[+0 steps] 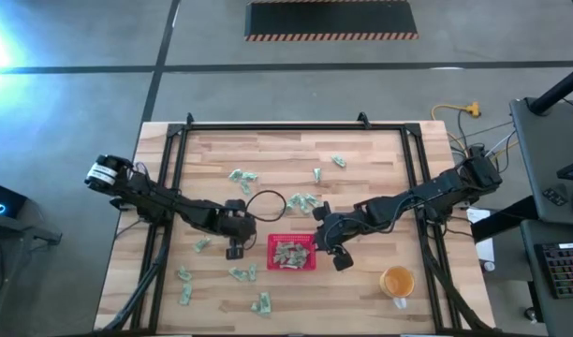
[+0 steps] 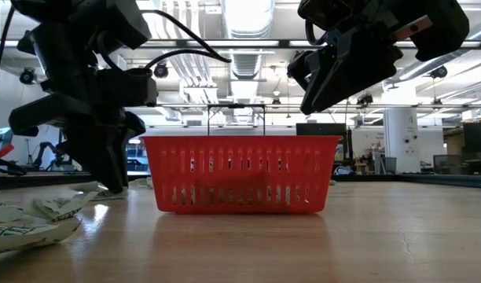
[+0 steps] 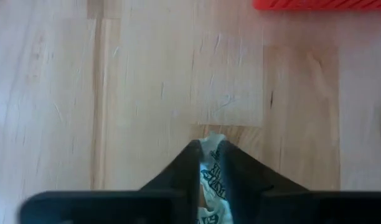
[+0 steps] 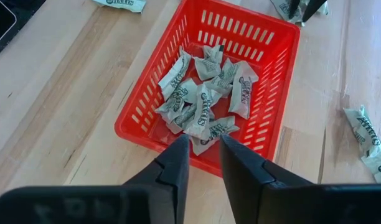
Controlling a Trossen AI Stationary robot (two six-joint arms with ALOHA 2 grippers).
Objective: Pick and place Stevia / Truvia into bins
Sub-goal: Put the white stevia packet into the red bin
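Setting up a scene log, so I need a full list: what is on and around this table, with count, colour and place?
Sachets: many, pale green and white, scattered on the table; a pile in the tray.
Red tray: one, table's middle front.
Orange cup: one, front right.
Black cable loop: one, on the left arm.
Table: one, light wood.
Left gripper: left of the tray, shut on a sachet.
Right gripper: open, above the tray's edge.

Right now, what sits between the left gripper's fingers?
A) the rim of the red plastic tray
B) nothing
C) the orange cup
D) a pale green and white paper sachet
D: the left wrist view shows the left gripper pinched on a pale green and white paper sachet over bare wood.
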